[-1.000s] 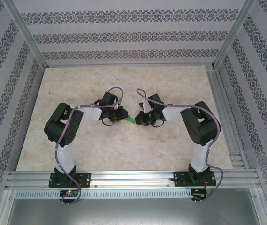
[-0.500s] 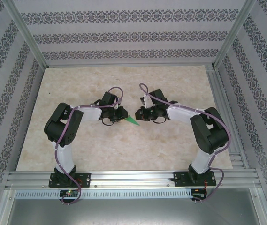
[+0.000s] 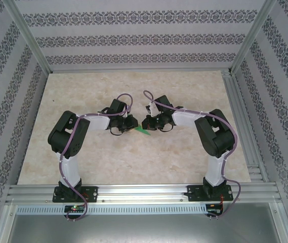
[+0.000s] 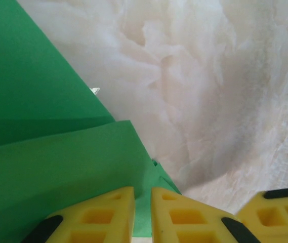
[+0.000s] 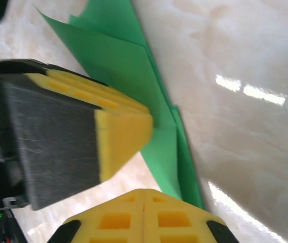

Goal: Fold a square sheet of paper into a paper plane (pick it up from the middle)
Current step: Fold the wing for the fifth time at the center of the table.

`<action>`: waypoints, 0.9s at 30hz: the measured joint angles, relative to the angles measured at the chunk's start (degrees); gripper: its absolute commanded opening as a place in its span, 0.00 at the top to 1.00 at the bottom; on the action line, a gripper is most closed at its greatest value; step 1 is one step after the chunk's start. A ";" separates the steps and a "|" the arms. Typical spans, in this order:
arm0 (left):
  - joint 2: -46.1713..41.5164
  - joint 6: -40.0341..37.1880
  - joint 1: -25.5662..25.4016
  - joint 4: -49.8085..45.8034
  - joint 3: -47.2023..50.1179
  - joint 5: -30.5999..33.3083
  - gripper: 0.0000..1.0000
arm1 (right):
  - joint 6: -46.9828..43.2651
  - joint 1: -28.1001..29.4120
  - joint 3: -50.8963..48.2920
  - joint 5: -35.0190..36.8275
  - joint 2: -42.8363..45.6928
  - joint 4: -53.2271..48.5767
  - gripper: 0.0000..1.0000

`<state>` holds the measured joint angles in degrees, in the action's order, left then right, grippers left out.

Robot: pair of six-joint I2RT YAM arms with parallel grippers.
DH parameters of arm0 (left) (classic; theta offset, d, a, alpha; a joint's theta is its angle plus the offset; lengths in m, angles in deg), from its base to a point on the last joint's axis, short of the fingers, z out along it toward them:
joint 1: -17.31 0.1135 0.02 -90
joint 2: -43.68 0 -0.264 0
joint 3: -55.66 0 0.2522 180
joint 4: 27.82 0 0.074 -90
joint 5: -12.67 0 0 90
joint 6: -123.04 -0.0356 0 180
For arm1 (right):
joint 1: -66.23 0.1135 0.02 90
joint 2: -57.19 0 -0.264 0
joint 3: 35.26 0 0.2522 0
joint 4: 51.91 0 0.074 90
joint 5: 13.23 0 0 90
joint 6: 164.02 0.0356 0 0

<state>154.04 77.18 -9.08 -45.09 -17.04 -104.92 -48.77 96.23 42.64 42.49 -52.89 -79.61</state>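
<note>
The green sheet of paper point(image 3: 144, 130) is folded into a narrow pointed shape with layered flaps and sits mid-table between the two grippers. My left gripper point(image 3: 130, 125) is slightly open on one end of it. In the left wrist view green paper point(image 4: 42, 126) fills the left side and shows in the thin slit of the left gripper point(image 4: 142, 202). My right gripper point(image 3: 145, 123) is shut with nothing in it, tip to tip with the left one. In the right wrist view the right gripper point(image 5: 144, 202) stands just beside the paper's point(image 5: 118, 55) long edge.
The marble-patterned tabletop point(image 3: 83, 152) lies open on all sides of the arms. Aluminium frame rails point(image 3: 133, 190) run along the near edge and the right side. Patterned walls enclose the back and sides.
The right gripper has swung left, closing in on the left gripper and covering more of the paper. The left arm and the paper have stayed put.
</note>
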 measured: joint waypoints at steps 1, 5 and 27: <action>0.00 0.00 0.00 -0.02 -0.02 0.00 0.81 | -0.13 0.02 0.00 0.15 -0.28 -0.31 0.95; 0.02 -0.02 0.00 -0.37 -0.22 0.02 0.81 | -1.01 0.02 0.00 0.20 -1.07 -1.62 0.95; 0.02 -0.37 0.00 -0.52 -0.63 -0.76 0.76 | -2.73 0.00 -0.50 1.27 -2.12 -3.45 0.96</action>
<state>154.06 76.81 -9.08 -45.61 -17.68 -105.69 -51.50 96.23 42.14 43.75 -55.01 -83.06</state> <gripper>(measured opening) 0.224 0.051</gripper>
